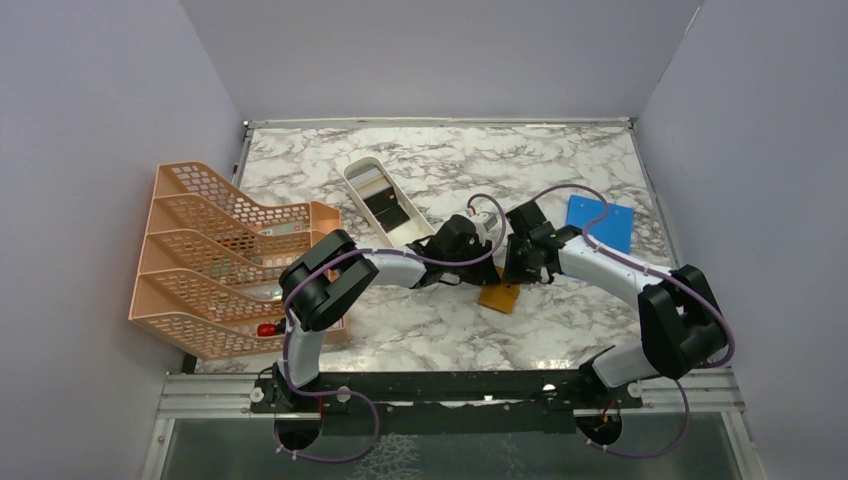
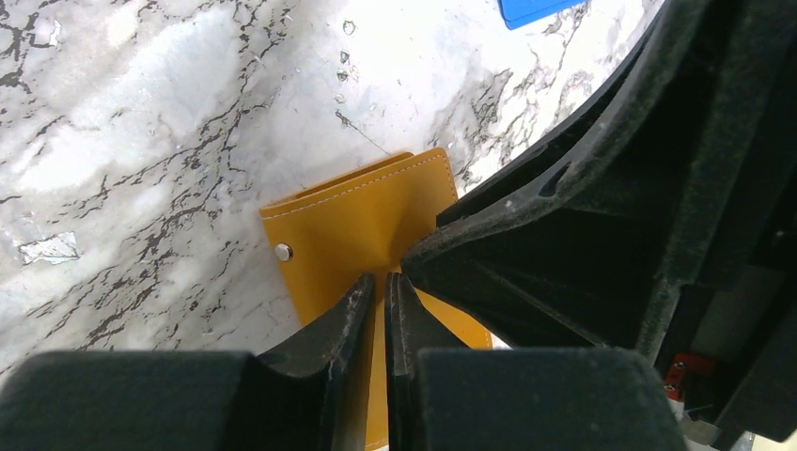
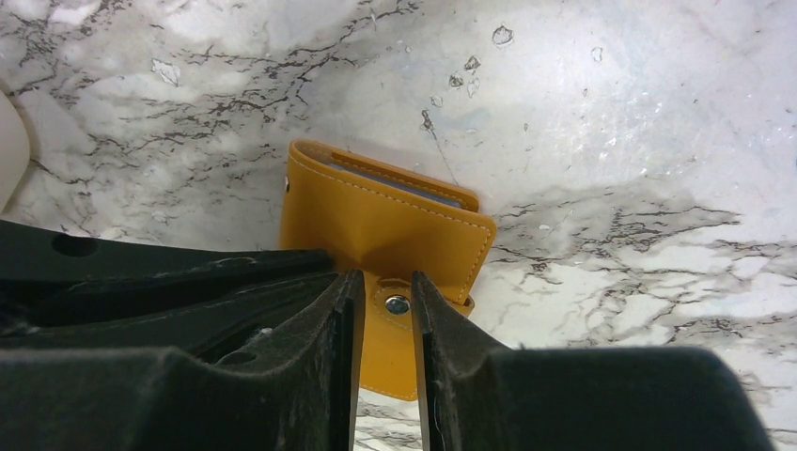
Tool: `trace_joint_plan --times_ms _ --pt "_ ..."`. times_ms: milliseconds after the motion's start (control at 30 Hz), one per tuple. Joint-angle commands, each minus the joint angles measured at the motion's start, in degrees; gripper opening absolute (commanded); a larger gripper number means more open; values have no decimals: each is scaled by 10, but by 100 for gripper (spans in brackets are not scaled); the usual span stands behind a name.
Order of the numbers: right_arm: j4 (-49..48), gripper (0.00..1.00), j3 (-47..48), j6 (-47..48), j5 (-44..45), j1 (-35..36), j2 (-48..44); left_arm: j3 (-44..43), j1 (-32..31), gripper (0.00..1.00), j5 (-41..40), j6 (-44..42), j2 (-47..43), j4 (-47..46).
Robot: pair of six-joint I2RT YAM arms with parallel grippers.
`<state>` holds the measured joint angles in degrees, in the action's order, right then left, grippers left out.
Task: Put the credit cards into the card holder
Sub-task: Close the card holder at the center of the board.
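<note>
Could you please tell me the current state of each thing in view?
card holder: folded, grey pocket edge showing.
left end effector: shut on card holder.
right end effector: open, astride the snap tab.
credit cards: lying in the white tray.

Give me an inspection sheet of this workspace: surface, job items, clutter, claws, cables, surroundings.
Surface: glossy marble-pattern table.
Job's things: the orange card holder lies near the middle, with a grey edge showing in its fold; the credit cards lie in the white tray.
Clutter: peach mesh file rack on the left, holding small items; blue sheet on the right.
Claws: left claw shut on the card holder's edge; right claw slightly parted astride the snap tab.
Cables: purple cables loop along both arms.
Surroundings: pale walls on three sides; metal rail at the near edge.
</note>
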<state>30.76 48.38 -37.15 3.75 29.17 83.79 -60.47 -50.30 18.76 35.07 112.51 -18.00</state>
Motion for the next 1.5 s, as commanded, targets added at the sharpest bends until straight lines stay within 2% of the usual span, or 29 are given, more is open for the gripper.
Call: trace_joint_plan --times_ms 0,800,967,1200,1467 --pt "-26 30 -17 11 -32 -2 -2 14 5 14 -11 -10 8 42" --pt "-24 22 -36 24 -73 -2 -55 13 5 14 -13 -8 7 43" --pt "-10 33 -26 50 -39 -2 -61 13 6 15 6 2 -21 43" --pt "-30 43 -25 81 -41 -3 -55 31 6 23 8 9 -80 47" --pt "-66 46 -23 112 -79 -4 -40 58 6 26 6 6 -106 44"
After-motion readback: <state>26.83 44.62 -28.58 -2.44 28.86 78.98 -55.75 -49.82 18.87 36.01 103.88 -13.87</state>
